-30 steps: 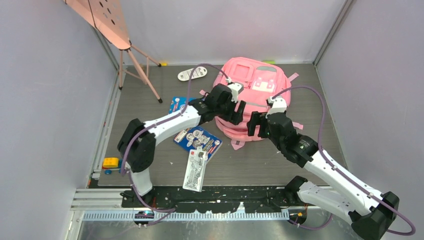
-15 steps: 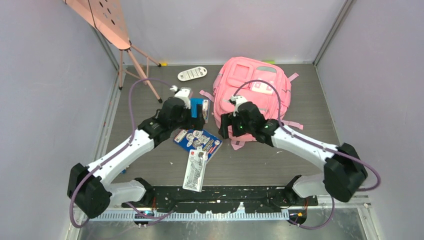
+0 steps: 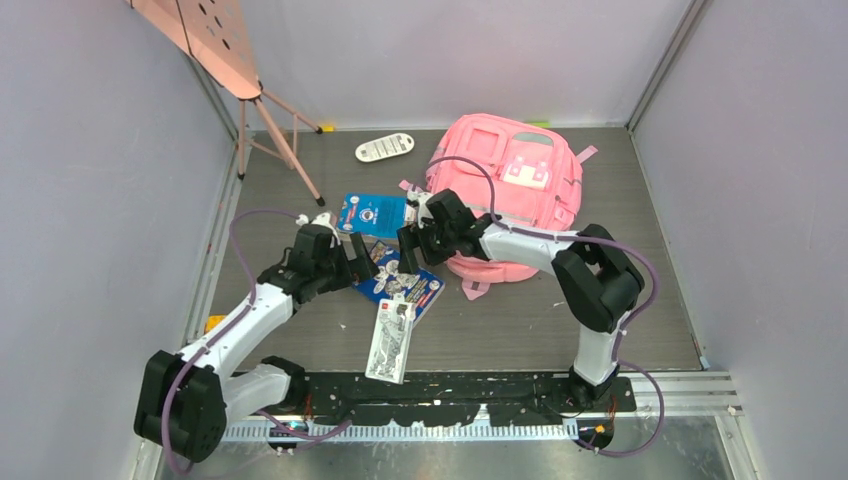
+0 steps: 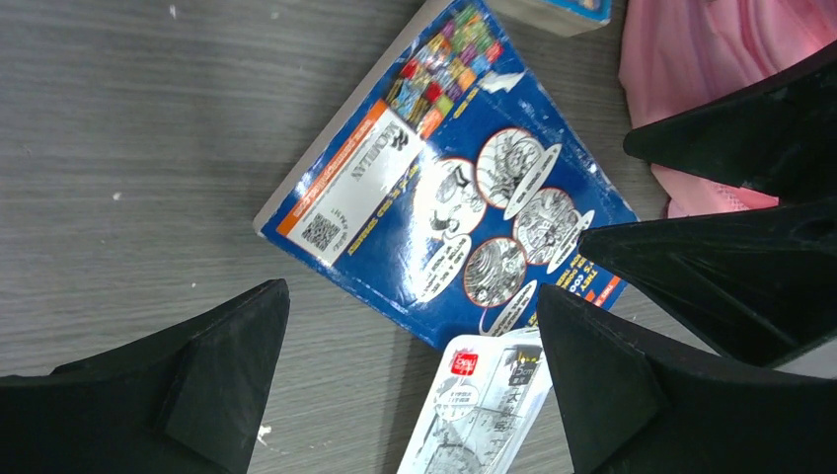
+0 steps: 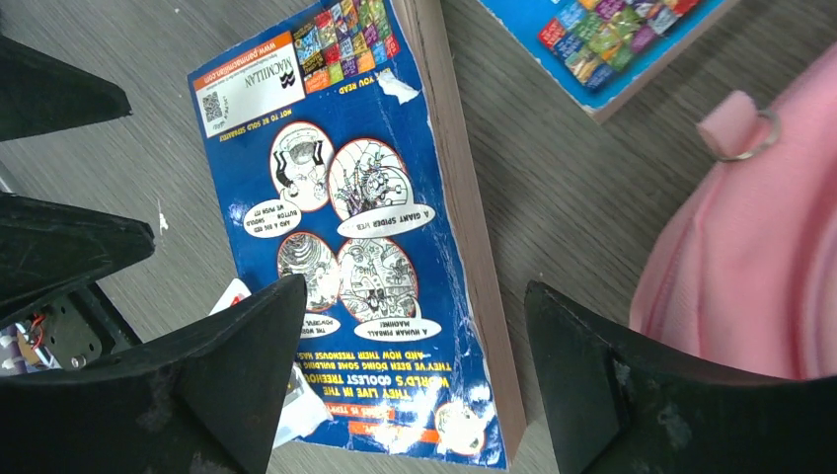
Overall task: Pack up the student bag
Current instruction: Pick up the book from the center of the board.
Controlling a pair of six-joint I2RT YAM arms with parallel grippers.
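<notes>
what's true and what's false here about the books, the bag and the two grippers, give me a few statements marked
1. The left gripper and the right gripper are both open above the dark blue book. True.
2. The dark blue book is inside the backpack. False: it lies flat on the table, beside the backpack.
3. A lighter blue book lies on the table just beyond the dark one, close to the backpack. True.
4. The left gripper is clamped on the white packet. False: the packet lies loose at the dark book's near corner, and nothing holds it.
</notes>
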